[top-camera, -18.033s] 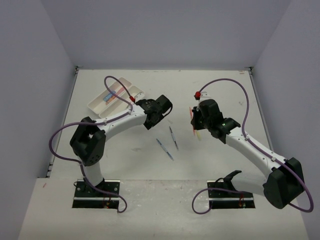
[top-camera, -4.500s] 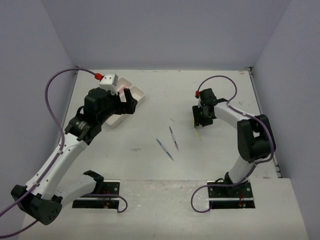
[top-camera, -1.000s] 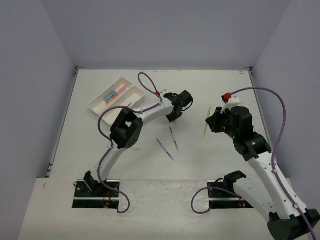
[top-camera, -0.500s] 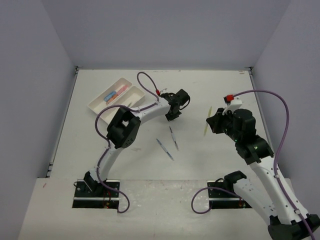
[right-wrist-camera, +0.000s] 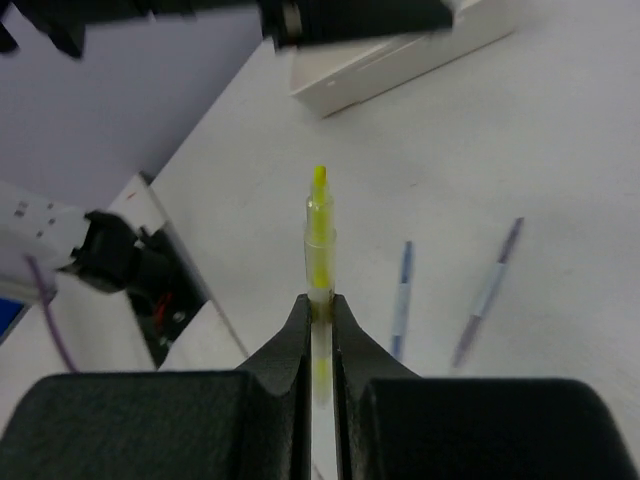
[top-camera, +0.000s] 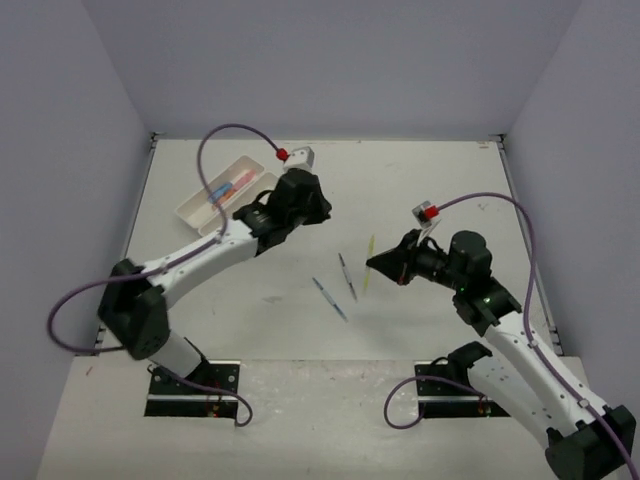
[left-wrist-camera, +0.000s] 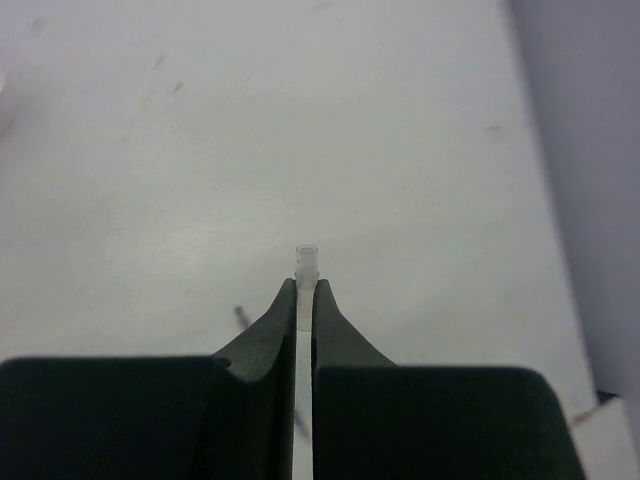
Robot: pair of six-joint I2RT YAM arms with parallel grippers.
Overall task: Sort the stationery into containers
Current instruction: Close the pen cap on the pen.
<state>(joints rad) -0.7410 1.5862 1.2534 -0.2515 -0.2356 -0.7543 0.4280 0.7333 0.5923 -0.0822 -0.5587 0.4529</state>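
I am clenching my right gripper [right-wrist-camera: 318,305] on a yellow pen [right-wrist-camera: 318,235], holding it above the middle of the table [top-camera: 450,180]. In the top view its long axis is running near to far with a slight lean. In the wrist view its yellow tip is sticking out past my fingertips, with the white trays [top-camera: 192,210] beyond it. I cannot tell whether it is level or raised at one end.

I am squeezing my left gripper [left-wrist-camera: 305,292] on a thin clear-ended pen [left-wrist-camera: 307,258], whose open end is poking out in line with the fingers. That arm is reaching over the near right side of the two trays at far left, where blue and pink markers [top-camera: 224,188] are lying in the farther tray.

Two blue-grey pens [top-camera: 347,276] are lying apart on the table just left of the yellow pen, both angled near-right to far-left. Bare tabletop is stretching far and right of them, and grey walls [top-camera: 60,150] are closing in the left, far and right edges.
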